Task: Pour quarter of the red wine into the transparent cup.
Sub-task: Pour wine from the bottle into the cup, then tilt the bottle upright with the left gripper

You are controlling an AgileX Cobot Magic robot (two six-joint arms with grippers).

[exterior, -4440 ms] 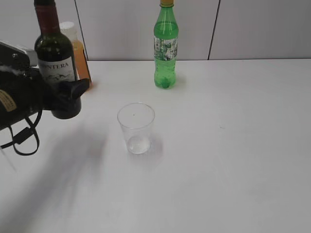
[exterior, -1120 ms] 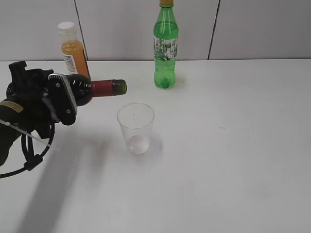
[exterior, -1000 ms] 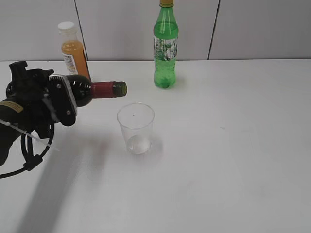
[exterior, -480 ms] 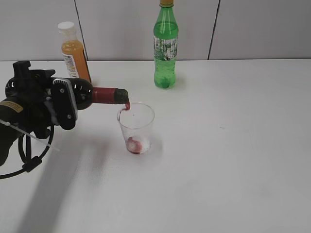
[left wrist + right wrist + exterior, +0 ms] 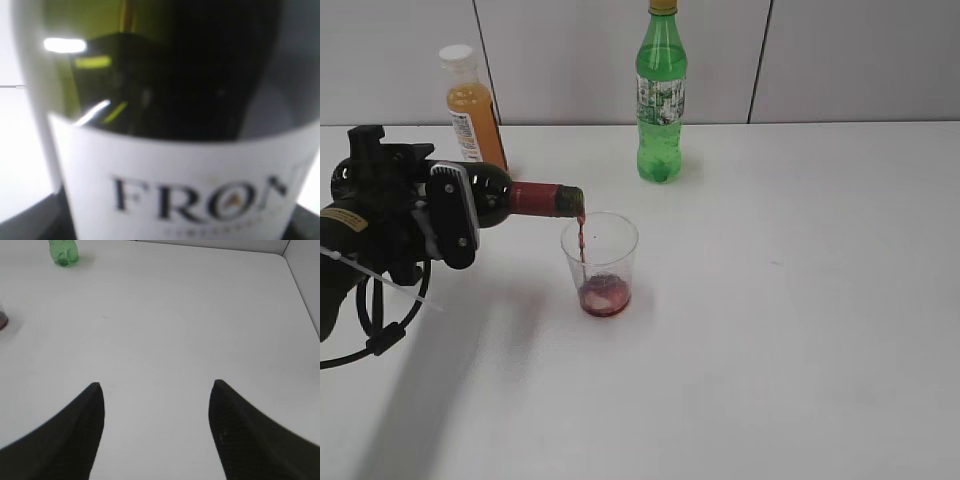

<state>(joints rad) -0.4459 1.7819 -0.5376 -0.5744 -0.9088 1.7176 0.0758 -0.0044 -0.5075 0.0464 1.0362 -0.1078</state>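
From the left, the left fingers [image 5: 445,215] clench the dark glass wine bottle [image 5: 510,196], held nearly level with its mouth just over the cup [image 5: 600,263] rim, a thin red stream falling into the clear plastic cup mid-desk [image 5: 800,350]. I'd say hold that shallow tilt and right it once a quarter is out. Farther right, the right fingers [image 5: 155,390] hang spread, grasping nothing.

— Home or lab?
— Looks like a lab test bench: a bare white desk [image 5: 800,330], plain grey panel wall [image 5: 860,60] across the top of the frame, only bottles and a cup laid out.
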